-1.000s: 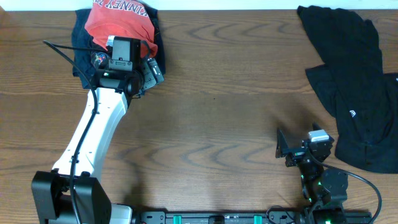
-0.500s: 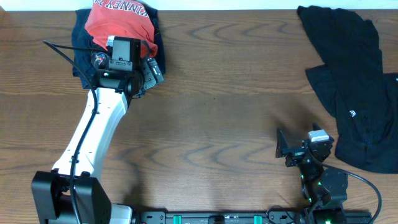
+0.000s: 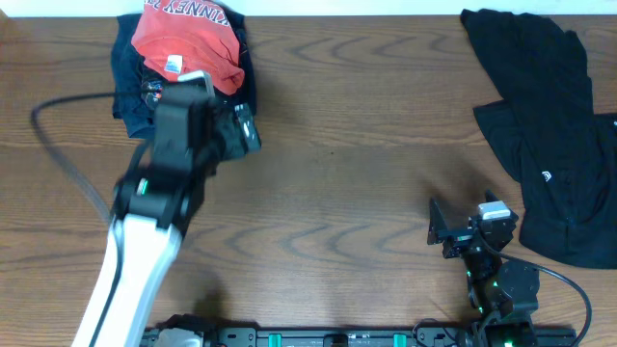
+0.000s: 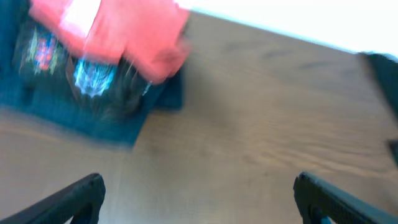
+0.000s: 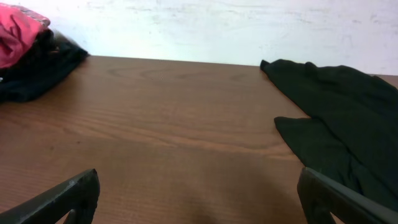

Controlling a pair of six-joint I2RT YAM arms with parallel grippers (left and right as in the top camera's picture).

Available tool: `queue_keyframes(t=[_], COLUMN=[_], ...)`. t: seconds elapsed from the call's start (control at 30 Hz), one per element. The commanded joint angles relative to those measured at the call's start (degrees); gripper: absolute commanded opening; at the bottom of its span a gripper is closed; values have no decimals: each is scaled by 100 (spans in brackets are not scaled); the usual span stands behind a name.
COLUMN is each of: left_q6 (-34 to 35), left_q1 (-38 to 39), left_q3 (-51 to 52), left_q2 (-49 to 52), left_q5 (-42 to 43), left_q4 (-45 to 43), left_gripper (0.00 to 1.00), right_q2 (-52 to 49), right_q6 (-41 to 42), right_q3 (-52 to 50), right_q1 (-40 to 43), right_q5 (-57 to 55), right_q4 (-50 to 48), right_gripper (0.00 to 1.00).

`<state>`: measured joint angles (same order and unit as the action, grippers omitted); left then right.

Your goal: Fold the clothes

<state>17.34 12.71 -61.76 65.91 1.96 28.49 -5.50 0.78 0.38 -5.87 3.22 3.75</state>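
The brown wooden desk [image 3: 337, 193] fills the whole view from above. A big heap of black clothes [image 3: 549, 145] lies spread out at its far right corner. The white left arm [image 3: 145, 241] reaches up the left side and looks blurry. At the far left edge sits a folded dark blue cloth [image 3: 130, 82], and the red T-shirt [image 3: 188, 43] lies folded on top of it, with white letters [image 3: 188, 10] at its far end. The left tool [image 4: 199, 190] hangs just beside the near right corner of this pile, with its fingers [image 4: 81, 193] wide apart and nothing between them. The right tool [image 5: 199, 193] is low at the front right of the desk, near the black clothes, also wide and holding nothing. A small white tag [image 3: 173, 66] shows on the red T-shirt.
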Motion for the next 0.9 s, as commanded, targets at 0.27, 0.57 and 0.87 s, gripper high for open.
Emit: queue_keyframes(t=[0.27,0.57,0.87], left_q6=[-2247,-2249,-2249], left_q1=[-380,-730,-730], left_q3=[4068,5685,6153], left_q2=[-3283,-5268,-6000], left_q5=[813,785,588], left_q4=[-2610,-2754,-2500], left_gripper=[98,98,98], right_q2=[24,24,24], right_q6=[-63,-63,-63], right_q3=[-7,-7,-7], right_q1=[61,61,61], right_q5=[-22,-22,-22], right_q4=[26,26,26], right_gripper=[99,99,99])
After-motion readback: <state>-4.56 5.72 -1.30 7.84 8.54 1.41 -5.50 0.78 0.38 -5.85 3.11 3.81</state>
